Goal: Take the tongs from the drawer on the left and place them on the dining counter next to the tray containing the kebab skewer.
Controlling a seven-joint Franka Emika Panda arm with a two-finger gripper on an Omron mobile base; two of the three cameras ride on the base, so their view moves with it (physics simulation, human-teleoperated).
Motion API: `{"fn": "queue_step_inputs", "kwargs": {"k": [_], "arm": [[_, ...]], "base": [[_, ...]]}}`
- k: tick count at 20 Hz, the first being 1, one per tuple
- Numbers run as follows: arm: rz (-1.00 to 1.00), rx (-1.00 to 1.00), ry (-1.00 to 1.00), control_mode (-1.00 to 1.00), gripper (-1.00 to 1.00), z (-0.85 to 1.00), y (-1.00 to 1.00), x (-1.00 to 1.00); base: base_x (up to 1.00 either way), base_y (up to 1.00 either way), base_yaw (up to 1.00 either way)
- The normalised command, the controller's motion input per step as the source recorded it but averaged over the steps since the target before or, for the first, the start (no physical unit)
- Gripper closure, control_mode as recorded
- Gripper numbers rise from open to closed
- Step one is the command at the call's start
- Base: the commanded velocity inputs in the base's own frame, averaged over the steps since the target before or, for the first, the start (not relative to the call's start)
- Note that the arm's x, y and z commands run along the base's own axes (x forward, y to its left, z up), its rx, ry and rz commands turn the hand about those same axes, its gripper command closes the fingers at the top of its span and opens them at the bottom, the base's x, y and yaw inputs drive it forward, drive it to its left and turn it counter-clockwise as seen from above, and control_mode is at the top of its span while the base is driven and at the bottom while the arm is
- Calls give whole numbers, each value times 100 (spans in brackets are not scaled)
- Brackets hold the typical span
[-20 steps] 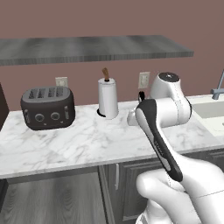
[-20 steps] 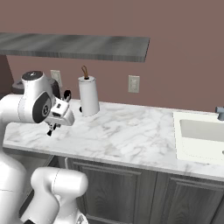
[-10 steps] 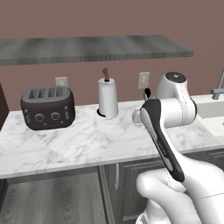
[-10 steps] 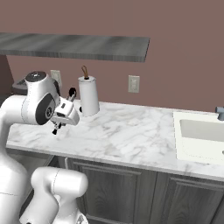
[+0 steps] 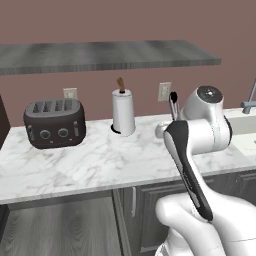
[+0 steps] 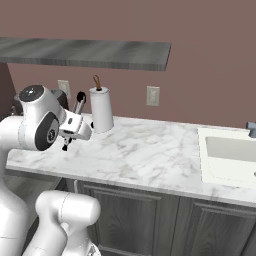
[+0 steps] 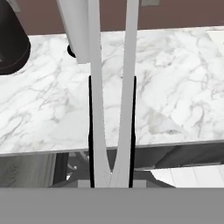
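the claw (image 7: pixel 111 144) is pinching the tongs (image 7: pixel 109 87), its two dark fingers (image 7: pixel 91 131) pressed against the outer sides of the two silver arms near where they join, so the arms run up and away from the claw and spread slightly toward their far ends. in the right base view the claw (image 6: pixel 71 134) sits at the end of the white arm, raised above the front part of the narrow marble counter (image 6: pixel 150 150), and the tongs (image 6: pixel 78 105) stick up from it at a slight tilt, their black tips uppermost. in the left base view the tongs (image 5: pixel 173 104) rise just behind the arm's upper joint, black tips on top. below and beyond the claw lies the marble top; under its near edge are dark grey cabinet fronts (image 6: pixel 135 220). farther off, just beyond the tongs' tips, stands a white paper towel roll (image 6: pixel 101 109) on its holder. to the claw's left, well apart, sits a dark toaster (image 5: pixel 54 122). to its right, well apart, is a white sink (image 6: pixel 230 157). behind everything, wall outlets (image 6: pixel 152 95) and a grey shelf (image 5: pixel 105 55) overhead.
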Motion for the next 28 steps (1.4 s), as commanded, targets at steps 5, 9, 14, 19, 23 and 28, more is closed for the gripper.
{"fn": "queue_step_inputs", "kwargs": {"k": [5, 9, 14, 19, 23, 28], "arm": [[0, -1, -3, -100, 100, 23, -15, -7], [-1, 0, 0, -100, 100, 22, -4, -1], [-3, 0, 0, -100, 100, 12, -2, -18], [-3, 0, 0, -100, 100, 8, 0, -26], [-1, 0, 0, -100, 100, 3, 0, -13], [0, 0, 0, 100, 100, 0, 0, 0]], "base": [[0, 0, 0], [0, 0, 0], [0, 0, 0], [0, 0, 0], [0, 0, 0], [0, 0, 0]]}}
